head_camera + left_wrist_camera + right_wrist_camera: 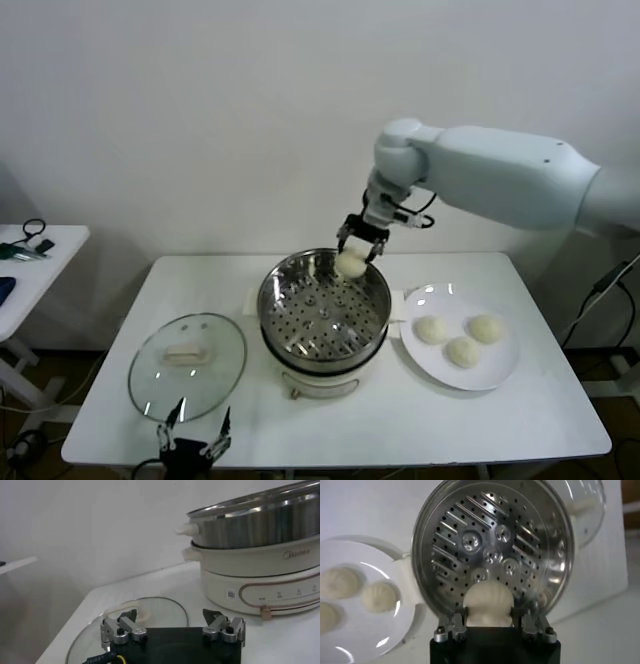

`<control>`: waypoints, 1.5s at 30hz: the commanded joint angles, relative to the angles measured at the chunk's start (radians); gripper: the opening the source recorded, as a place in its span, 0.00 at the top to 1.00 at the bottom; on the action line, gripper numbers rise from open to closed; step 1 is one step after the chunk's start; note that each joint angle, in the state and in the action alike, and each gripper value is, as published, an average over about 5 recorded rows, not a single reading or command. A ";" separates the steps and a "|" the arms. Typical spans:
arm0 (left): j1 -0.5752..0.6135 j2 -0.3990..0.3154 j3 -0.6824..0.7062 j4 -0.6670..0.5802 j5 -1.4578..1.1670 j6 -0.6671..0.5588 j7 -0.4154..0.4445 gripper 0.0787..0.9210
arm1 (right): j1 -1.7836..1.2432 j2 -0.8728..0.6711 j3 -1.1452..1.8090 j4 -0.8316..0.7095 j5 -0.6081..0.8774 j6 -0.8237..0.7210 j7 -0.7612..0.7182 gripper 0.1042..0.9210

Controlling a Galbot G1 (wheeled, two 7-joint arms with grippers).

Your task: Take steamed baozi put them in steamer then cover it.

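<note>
Left gripper (pixel 193 432) sits spread open at the table's near edge, just by the glass cover (pixel 187 365). Further back, the right gripper (pixel 360 244) pinches one baozi (pixel 350 262) over the steamer (pixel 324 306); three more sit on the plate (pixel 500 372).

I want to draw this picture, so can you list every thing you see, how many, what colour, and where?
baozi held: one, cream-white, over the steamer's far rim
baozi on plate: three, cream-white, right of steamer
plate: one, white, table's right side
steamer: one, shiny steel on white base, table's middle, tray bare
glass lid: one, clear with white handle, table's left side
table: one, white
side table: one, white, far left
right gripper: one, black, shut on the held baozi
left gripper: one, black, jaws open, near edge by lid
</note>
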 commanded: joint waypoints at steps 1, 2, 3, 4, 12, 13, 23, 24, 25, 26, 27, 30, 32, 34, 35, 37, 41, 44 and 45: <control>0.002 0.002 0.001 -0.005 0.000 -0.001 -0.001 0.12 | -0.157 0.090 0.061 -0.079 -0.242 0.101 0.070 0.40; 0.003 0.001 0.001 -0.006 0.000 -0.001 -0.002 0.12 | -0.182 0.100 0.088 -0.116 -0.286 0.111 0.081 0.40; 0.005 0.001 0.001 -0.007 -0.001 -0.002 -0.002 0.12 | -0.202 0.110 0.110 -0.149 -0.311 0.119 0.089 0.40; 0.006 0.001 0.001 -0.009 -0.001 -0.002 -0.003 0.12 | -0.221 0.120 0.129 -0.179 -0.329 0.125 0.096 0.40; 0.011 0.001 -0.004 -0.020 -0.004 -0.002 -0.004 0.12 | -0.265 0.173 0.180 -0.295 -0.356 0.144 0.104 0.40; 0.010 0.001 -0.004 -0.021 -0.004 -0.002 -0.005 0.12 | -0.266 0.177 0.180 -0.302 -0.350 0.145 0.104 0.39; 0.010 0.001 -0.006 -0.025 -0.009 -0.001 -0.006 0.12 | -0.169 0.171 0.099 -0.287 -0.099 0.148 0.043 0.14; 0.010 0.001 -0.006 -0.026 -0.009 -0.001 -0.006 0.12 | -0.140 0.161 0.089 -0.274 -0.053 0.145 0.033 0.14; 0.010 0.001 -0.005 -0.026 -0.008 -0.001 -0.006 0.12 | -0.108 0.149 0.077 -0.262 -0.002 0.141 0.022 0.13; 0.010 0.001 -0.005 -0.027 -0.008 -0.001 -0.006 0.12 | -0.070 0.135 0.059 -0.248 0.055 0.133 0.006 0.12; 0.011 0.001 -0.004 -0.028 -0.007 -0.001 -0.005 0.12 | -0.027 0.117 0.033 -0.232 0.127 0.121 -0.011 0.12; 0.013 0.001 -0.002 -0.030 -0.004 -0.001 -0.005 0.12 | 0.130 0.044 -0.100 -0.179 0.411 0.043 -0.077 0.12; 0.015 0.001 0.000 -0.030 -0.002 -0.002 -0.004 0.12 | 0.218 -0.023 -0.197 -0.146 0.582 -0.066 -0.117 0.12; 0.015 0.001 0.001 -0.029 -0.002 -0.002 -0.004 0.12 | 0.282 -0.103 -0.276 -0.110 0.681 -0.217 -0.143 0.12; 0.015 0.001 0.001 -0.029 -0.002 -0.002 -0.004 0.12 | 0.305 -0.145 -0.312 -0.090 0.714 -0.289 -0.147 0.12; 0.014 0.002 0.001 -0.028 -0.003 -0.003 -0.005 0.12 | 0.338 -0.226 -0.379 -0.045 0.736 -0.413 -0.135 0.12; 0.009 0.004 -0.001 -0.028 -0.006 -0.003 -0.004 0.12 | 0.303 -0.369 -0.448 0.037 0.702 -0.596 -0.064 0.12; 0.006 0.003 -0.007 -0.031 -0.006 -0.006 -0.005 0.12 | 0.214 -0.453 -0.434 0.092 0.666 -0.702 -0.011 0.12; 0.005 0.003 -0.010 -0.033 -0.007 -0.006 -0.006 0.12 | 0.185 -0.470 -0.424 0.104 0.657 -0.729 0.008 0.12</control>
